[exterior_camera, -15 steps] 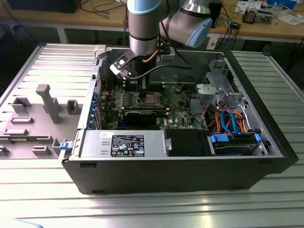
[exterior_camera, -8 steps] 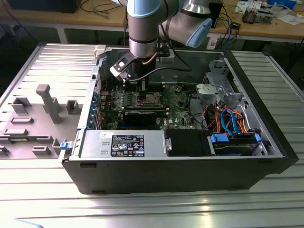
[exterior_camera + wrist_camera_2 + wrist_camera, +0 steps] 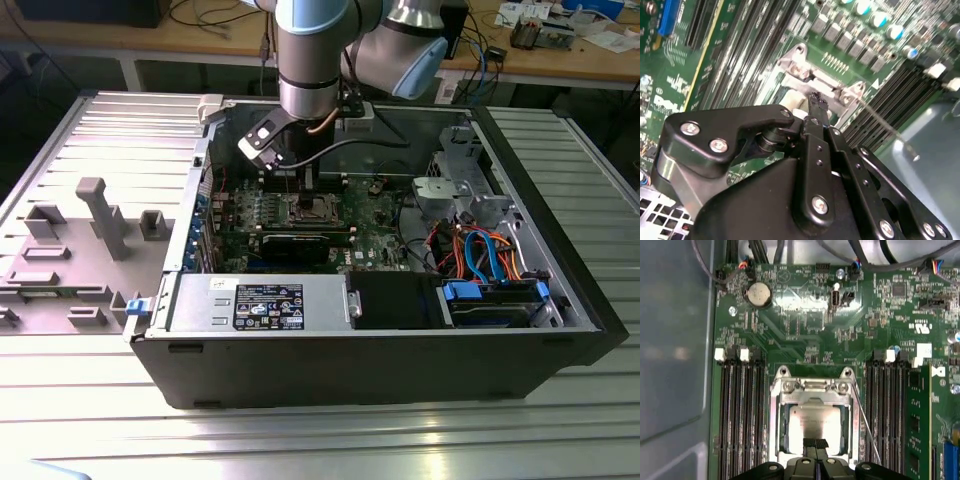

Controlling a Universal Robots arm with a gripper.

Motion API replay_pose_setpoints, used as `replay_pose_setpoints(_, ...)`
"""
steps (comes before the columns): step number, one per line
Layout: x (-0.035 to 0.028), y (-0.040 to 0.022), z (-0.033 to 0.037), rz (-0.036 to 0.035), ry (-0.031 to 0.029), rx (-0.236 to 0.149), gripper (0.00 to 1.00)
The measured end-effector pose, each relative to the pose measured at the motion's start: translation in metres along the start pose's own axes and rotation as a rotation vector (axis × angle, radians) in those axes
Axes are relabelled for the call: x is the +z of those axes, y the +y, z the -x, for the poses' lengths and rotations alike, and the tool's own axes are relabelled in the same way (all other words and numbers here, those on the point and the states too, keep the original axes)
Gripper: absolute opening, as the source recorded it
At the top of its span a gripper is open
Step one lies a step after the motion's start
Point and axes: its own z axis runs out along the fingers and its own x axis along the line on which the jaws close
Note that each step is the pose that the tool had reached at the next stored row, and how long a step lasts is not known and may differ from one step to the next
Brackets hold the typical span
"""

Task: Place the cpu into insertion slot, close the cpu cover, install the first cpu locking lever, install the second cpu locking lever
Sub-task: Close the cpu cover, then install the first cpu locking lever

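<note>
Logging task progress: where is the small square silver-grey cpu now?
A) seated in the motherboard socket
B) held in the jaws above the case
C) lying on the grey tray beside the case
A: in the first wrist view the small square silver-grey cpu lies in the socket of the green motherboard, inside the window of the thin silver metal cpu cover.

Arm [image 3: 315, 60] near vertical, wrist downward; gripper [image 3: 815, 444] straight down, fingertips [image 3: 810, 444] tight together
</note>
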Motion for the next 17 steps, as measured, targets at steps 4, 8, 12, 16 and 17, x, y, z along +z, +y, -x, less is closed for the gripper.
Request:
replay_pose_setpoints(4,0.0005,0.0099,0.0004,-0.0001,0.0000,0.000,0.11)
replay_pose_setpoints(8,0.0005,0.0104,0.0003,-0.0001,-0.0001,0.000,0.11)
replay_pose_setpoints(12,0.0005,0.0105,0.0003,-0.0001,-0.0001,0.000,0.11)
replay_pose_setpoints(16,0.0005,0.0106,0.0003,-0.0001,0.0000,0.000,0.11)
replay_pose_setpoints(17,0.0005,0.0106,0.0003,-0.0001,0.0000,0.000,0.11)
